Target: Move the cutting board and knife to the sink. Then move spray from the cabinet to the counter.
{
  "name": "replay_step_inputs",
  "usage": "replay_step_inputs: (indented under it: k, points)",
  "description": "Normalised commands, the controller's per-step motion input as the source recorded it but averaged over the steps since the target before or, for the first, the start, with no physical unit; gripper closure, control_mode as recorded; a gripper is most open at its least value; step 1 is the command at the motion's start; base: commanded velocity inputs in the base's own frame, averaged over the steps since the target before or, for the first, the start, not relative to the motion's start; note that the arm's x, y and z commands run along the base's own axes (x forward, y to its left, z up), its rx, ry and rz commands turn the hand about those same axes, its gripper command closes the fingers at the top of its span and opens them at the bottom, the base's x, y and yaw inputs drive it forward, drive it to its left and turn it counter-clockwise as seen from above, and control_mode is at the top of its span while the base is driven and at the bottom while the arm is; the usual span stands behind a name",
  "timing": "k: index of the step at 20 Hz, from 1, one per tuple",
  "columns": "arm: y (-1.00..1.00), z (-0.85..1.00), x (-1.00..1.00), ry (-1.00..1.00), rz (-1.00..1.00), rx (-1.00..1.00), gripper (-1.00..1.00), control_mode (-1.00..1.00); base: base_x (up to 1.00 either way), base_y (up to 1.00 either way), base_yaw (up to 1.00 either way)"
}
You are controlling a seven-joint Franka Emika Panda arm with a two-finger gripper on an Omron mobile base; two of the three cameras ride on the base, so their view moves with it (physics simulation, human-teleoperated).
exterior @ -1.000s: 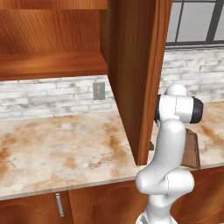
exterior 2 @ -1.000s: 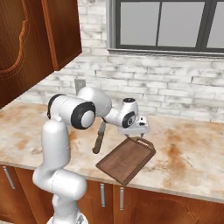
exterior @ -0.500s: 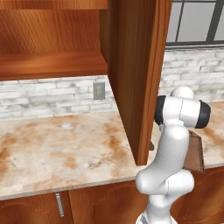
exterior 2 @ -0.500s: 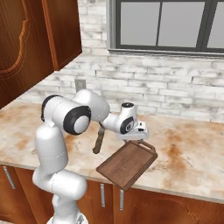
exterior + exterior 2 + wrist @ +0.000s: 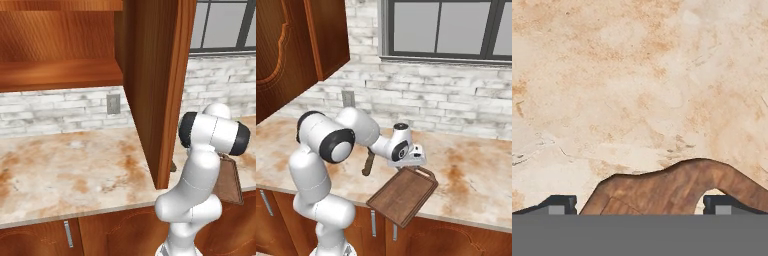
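Our claw (image 5: 417, 161) stands wide, its tips either side of the cutting board's (image 5: 403, 195) handle loop (image 5: 712, 182) without gripping it. The board lies on the counter (image 5: 476, 175), its near end overhanging the front edge; the knife (image 5: 368, 164) lies just left of it. We judge that closing off-centre on the curved loop could swing the board and tip it off the edge.

Dark brown wooden cutting board (image 5: 403, 194) with visible grain and a darker rim, matt. Beige stone-look counter (image 5: 70, 175), smooth, mottled with rusty orange blotches. Reddish-brown wooden cabinet (image 5: 155, 75), lightly glossy with streaked grain. Rough whitewashed brick wall (image 5: 456, 100). Smooth, glossy white plastic-looking robot arm (image 5: 318, 165) with dark joints.
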Motion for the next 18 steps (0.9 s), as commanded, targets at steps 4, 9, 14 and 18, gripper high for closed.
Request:
replay_step_inputs:
  k: [4, 9, 14, 18]
  points:
    - [-0.01, -0.25, -0.28, 0.00, 0.04, 0.00, -1.00, -1.00, 0.00, 0.00, 0.00]
    - [0.02, 0.02, 0.26, 0.00, 0.03, 0.10, -1.00, -1.00, 0.00, 0.00, 0.00]
    - [0.15, 0.26, 0.33, 0.00, 0.00, 0.16, -1.00, -1.00, 0.00, 0.00, 0.00]
    - [0.13, 0.35, 0.18, 0.00, 0.00, 0.07, -1.00, -1.00, 0.00, 0.00, 0.00]
